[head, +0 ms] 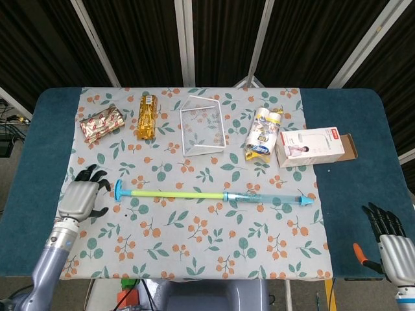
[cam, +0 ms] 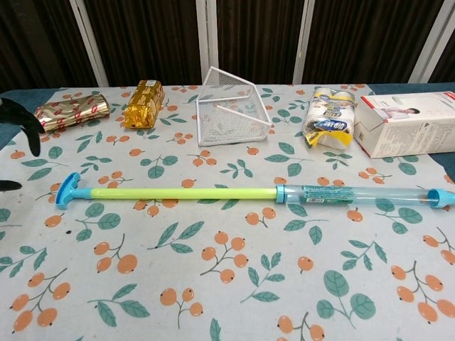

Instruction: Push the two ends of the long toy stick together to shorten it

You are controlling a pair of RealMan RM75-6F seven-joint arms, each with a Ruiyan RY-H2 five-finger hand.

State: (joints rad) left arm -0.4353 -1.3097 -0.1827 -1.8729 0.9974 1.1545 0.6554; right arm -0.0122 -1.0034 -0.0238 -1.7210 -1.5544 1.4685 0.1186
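Head view: left hand (head: 81, 198) apparently empty beside toy stick (head: 207, 195).

The left hand (head: 80, 198) has a pale silver-grey, boxy palm shell and black fingers (head: 87, 173), with a black thumb at its side. A grey cylindrical wrist joins it to a smooth blue-grey forearm (head: 45, 272). In the chest view only dark fingertips of this hand (cam: 20, 117) show at the frame edge. The right hand (head: 391, 246) looks the same: a light silver-grey palm shell, slim black fingers (head: 382, 218), and an orange tip on a black thumb (head: 360, 253).
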